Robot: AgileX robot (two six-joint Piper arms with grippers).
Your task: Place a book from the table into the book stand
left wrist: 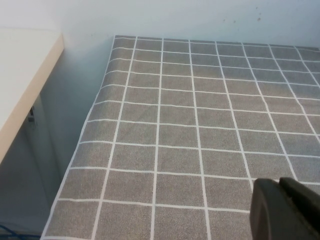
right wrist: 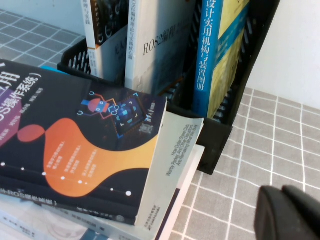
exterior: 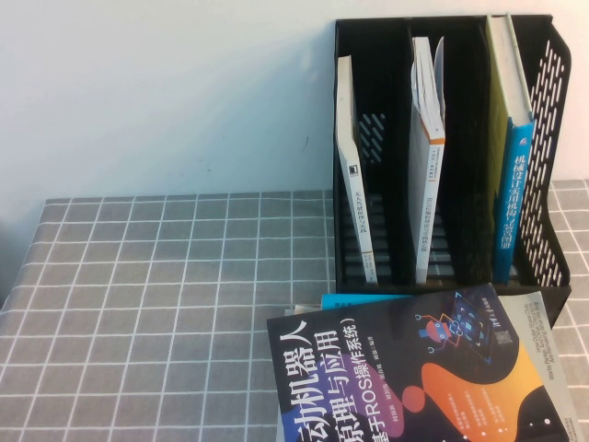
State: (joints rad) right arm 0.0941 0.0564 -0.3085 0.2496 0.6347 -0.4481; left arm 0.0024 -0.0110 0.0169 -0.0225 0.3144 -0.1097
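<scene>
The pale yellow-green book (exterior: 512,175) with the blue spine stands upright in the right slot of the black book stand (exterior: 552,83), at the back right of the grid-cloth table (exterior: 138,276). It also shows in the right wrist view (right wrist: 220,50), inside the stand (right wrist: 220,135). My right gripper (right wrist: 282,191) is shut and empty, over bare cloth in front of the stand's right corner. My left gripper (left wrist: 280,183) is shut and empty, above bare grid cloth (left wrist: 175,125). Neither gripper shows in the high view.
Thin white books stand in the left slot (exterior: 354,184) and middle slot (exterior: 425,175). A dark navy book with orange artwork (exterior: 414,368) lies on a stack in front of the stand (right wrist: 85,140). A beige desk (left wrist: 25,75) lies beyond the table's left edge.
</scene>
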